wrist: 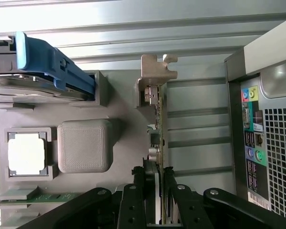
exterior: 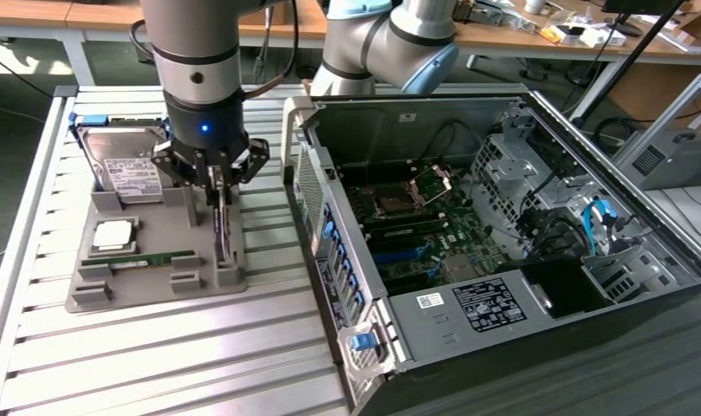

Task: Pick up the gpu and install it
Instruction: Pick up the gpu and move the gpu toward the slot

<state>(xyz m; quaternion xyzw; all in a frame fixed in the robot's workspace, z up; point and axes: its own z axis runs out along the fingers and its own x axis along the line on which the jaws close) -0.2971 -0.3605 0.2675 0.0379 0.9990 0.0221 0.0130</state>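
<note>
Your arm (exterior: 194,52) hangs over the grey tray (exterior: 153,290) on the slatted table (exterior: 153,368), at the exterior view's left. The gripper (exterior: 217,195) is lowered onto the gpu (exterior: 219,234). The card stands on edge in the tray's slot, on the side nearest the case (exterior: 443,108). It is seated in the tray, not lifted.

From the wrist, you see the gripper (wrist: 157,183) straddling the gpu (wrist: 158,119), one black finger (wrist: 139,191) against each face, pinching the card's upper edge. The bracket end sits in a notched post of the tray (wrist: 119,102).

Beside the card the tray carries a hard drive (exterior: 125,160) with a blue rail, a processor (exterior: 113,232) and a green memory stick (exterior: 142,258). The wrist view shows the same three: drive (wrist: 52,62), processor (wrist: 26,153), stick (wrist: 38,196).

The case lies open on its side at the exterior view's right, motherboard exposed, well apart from the card. Its rear ports (wrist: 250,129) face the tray.
</note>
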